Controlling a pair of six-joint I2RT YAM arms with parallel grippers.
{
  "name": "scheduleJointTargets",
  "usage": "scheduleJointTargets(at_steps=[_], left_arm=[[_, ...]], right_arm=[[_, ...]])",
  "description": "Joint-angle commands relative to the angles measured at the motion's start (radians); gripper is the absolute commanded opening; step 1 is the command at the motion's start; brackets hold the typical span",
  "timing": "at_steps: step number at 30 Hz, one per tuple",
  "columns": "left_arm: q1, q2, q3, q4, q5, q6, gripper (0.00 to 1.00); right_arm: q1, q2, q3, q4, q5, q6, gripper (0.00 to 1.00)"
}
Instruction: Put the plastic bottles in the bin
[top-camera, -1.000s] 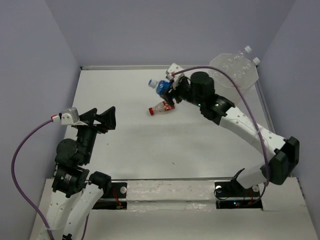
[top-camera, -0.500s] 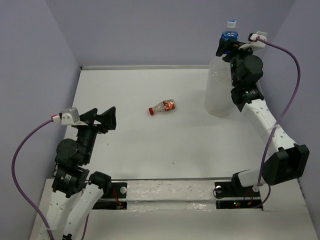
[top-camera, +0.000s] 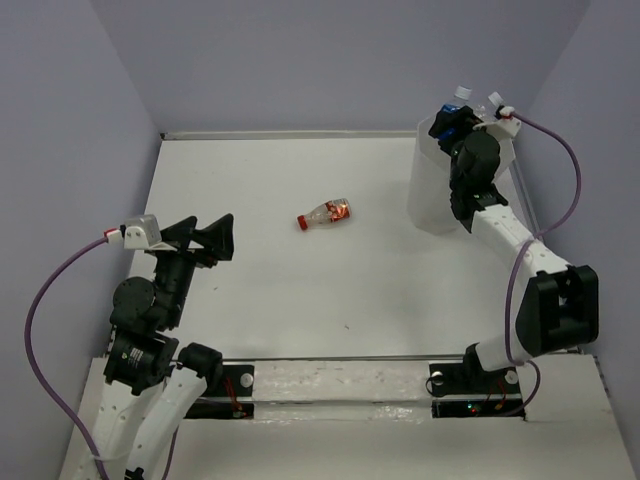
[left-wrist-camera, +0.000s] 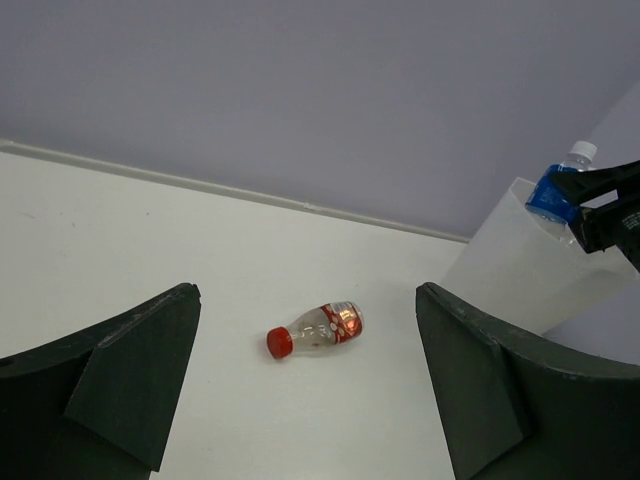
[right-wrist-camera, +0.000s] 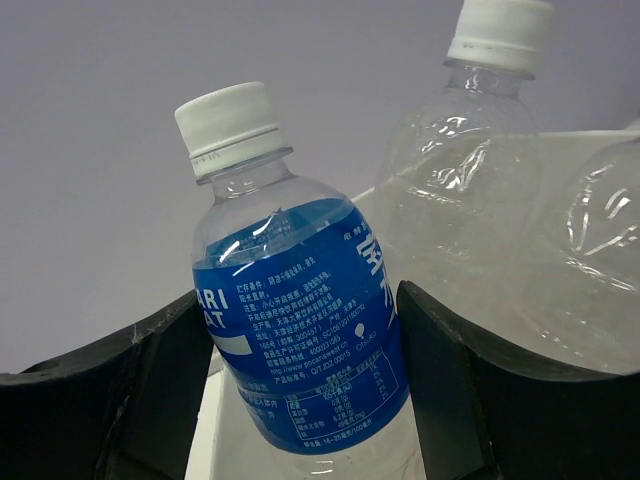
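Observation:
My right gripper (top-camera: 456, 124) is shut on a clear plastic bottle with a blue label and white cap (right-wrist-camera: 300, 330), holding it upright at the rim of the bin (top-camera: 432, 195) at the far right. Two clear white-capped bottles (right-wrist-camera: 470, 190) stand in the bin just behind it. A small bottle with a red cap and red label (top-camera: 324, 213) lies on its side mid-table, also in the left wrist view as the red-capped bottle (left-wrist-camera: 318, 328). My left gripper (top-camera: 214, 238) stands open at the near left, well short of that bottle, with nothing between its fingers.
The white table is walled by purple panels on three sides. The tall translucent bin (left-wrist-camera: 520, 270) stands close to the right wall and back edge. Purple cables loop off both wrists.
The right arm carried the blue-label bottle from beside the red-capped bottle over to the bin, then lowered it from above the bin to its rim. The left arm stayed still.

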Motion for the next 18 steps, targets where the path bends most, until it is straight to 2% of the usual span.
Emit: scheduleJointTargets(at_steps=[1, 2, 3, 6, 11, 15, 18], left_arm=[[-0.001, 0.018, -0.001, 0.054, 0.028, 0.008, 0.99], [-0.001, 0.021, -0.001, 0.054, 0.031, 0.008, 0.99], [-0.003, 0.024, 0.001, 0.054, 0.034, 0.008, 0.99], [-0.001, 0.041, 0.002, 0.054, 0.045, 0.008, 0.99], [0.002, 0.073, 0.001, 0.061, 0.074, 0.008, 0.99], [0.017, 0.120, 0.001, 0.071, 0.129, -0.003, 0.99], [0.022, 0.166, 0.002, 0.086, 0.208, 0.000, 0.99]], right_arm=[[-0.004, -0.091, -0.052, 0.092, 0.053, 0.075, 0.58], [-0.004, -0.100, -0.065, 0.092, 0.054, 0.073, 0.63], [-0.004, -0.109, -0.084, 0.092, 0.065, 0.069, 0.74], [-0.004, -0.141, -0.086, 0.063, 0.080, 0.020, 0.84], [-0.004, -0.189, -0.049, -0.024, 0.126, -0.095, 0.86], [-0.004, -0.178, 0.050, -0.165, 0.168, -0.197, 0.88], [-0.004, -0.212, 0.023, -0.184, 0.169, -0.226, 0.87]])
